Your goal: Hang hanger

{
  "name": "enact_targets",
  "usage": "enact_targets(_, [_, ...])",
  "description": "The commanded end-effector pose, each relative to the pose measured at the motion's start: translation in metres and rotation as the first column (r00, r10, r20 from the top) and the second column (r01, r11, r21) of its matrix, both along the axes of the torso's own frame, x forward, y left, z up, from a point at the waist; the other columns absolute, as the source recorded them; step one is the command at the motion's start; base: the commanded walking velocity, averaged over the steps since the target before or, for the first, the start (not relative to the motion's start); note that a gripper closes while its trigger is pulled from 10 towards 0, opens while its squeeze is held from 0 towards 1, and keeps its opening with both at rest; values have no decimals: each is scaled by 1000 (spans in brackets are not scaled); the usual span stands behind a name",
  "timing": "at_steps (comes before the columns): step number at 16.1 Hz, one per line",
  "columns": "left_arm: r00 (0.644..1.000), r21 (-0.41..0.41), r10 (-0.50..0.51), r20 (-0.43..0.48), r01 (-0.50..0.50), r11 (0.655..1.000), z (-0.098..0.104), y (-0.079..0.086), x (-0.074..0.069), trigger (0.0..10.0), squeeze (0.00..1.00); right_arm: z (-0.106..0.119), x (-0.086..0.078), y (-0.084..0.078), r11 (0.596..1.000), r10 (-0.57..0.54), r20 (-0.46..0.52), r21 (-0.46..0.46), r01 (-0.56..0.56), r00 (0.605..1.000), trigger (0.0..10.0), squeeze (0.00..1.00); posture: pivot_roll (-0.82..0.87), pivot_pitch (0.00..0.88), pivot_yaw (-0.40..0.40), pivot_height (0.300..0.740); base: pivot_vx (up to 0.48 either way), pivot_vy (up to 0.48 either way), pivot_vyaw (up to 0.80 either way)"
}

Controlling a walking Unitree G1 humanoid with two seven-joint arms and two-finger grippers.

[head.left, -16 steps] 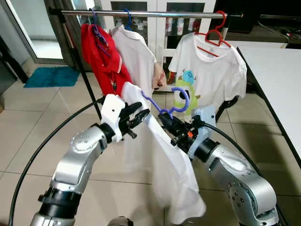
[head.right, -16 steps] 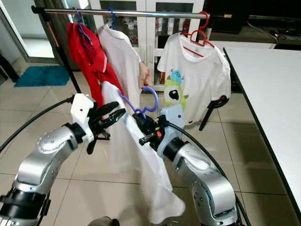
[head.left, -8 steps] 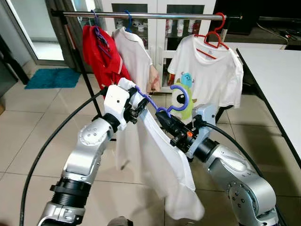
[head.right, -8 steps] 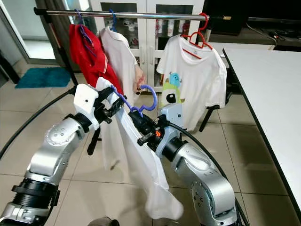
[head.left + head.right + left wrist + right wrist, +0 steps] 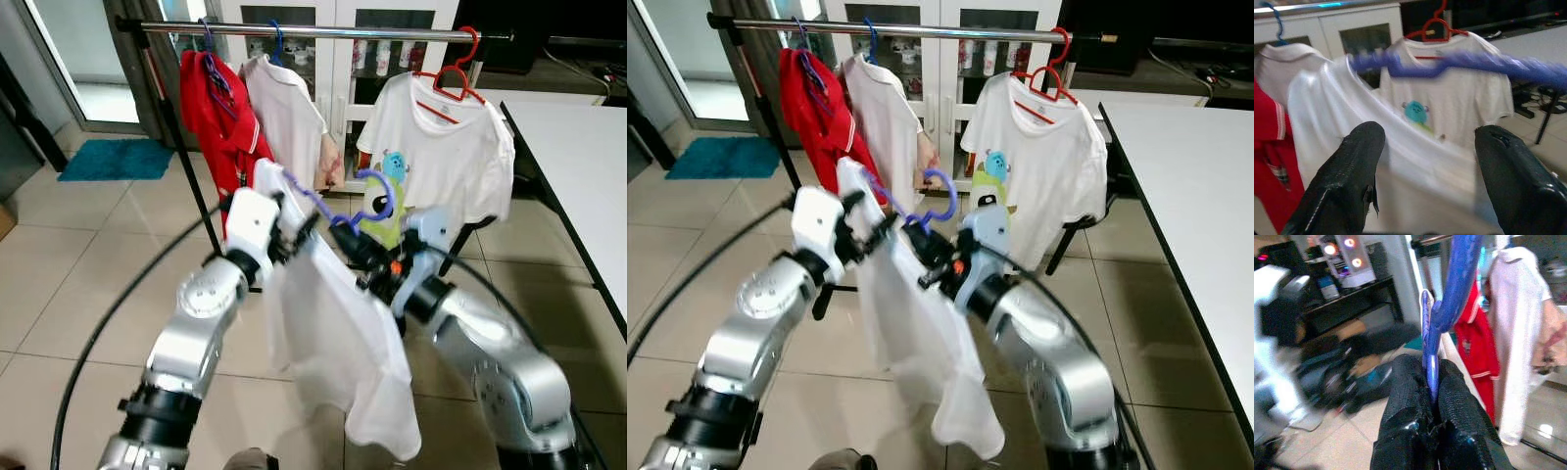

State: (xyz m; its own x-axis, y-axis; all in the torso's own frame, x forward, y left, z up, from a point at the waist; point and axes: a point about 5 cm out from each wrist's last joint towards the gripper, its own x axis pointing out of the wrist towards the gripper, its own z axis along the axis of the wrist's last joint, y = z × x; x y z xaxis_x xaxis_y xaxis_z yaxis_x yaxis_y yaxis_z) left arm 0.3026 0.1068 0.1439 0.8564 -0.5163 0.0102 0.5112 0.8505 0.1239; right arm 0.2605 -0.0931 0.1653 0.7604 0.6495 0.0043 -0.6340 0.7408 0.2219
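Purple hanger [image 5: 345, 201] with its white shirt [image 5: 338, 333] sits clamped in the right hand [image 5: 355, 243]; left hand [image 5: 1427, 161] spread apart. Next, hooking onto the rail [image 5: 323, 32].

Daylight is flooding in from the upper left, while motion blur is smearing both arms and the purple hanger [image 5: 1459, 63].

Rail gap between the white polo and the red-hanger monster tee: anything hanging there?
No. In the left eye view the rail runs bare between the white polo and the monster tee; just the cabinet behind.
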Motion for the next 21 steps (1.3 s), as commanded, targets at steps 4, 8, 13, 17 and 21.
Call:
enact_targets(4, [997,-15,67,38,-66,998,6,5,0,10000,0,11,8,-2,999,42,66,-16,-41,997,0,0,-50,45,10,740,0,0,0])
enact_targets(8, [983,-2,168,72,-168,986,11,21,11,10000,0,15,3,6,990,140,82,-8,-140,987,0,0,-48,49,2,740,0,0,0])
enact_targets(13, [991,-37,131,41,-129,991,12,18,16,6118,0,17,-2,9,983,181,96,8,-183,979,0,0,-57,44,17,740,0,0,0])
enact_targets(17, [990,-33,141,25,-140,990,10,18,20,0,0,18,-8,9,975,217,103,21,-220,971,0,0,-52,45,20,740,0,0,0])
enact_targets(21, [990,-35,137,22,-136,990,10,19,19,0,0,18,-8,9,974,222,103,23,-225,970,0,0,-51,46,21,740,0,0,0])
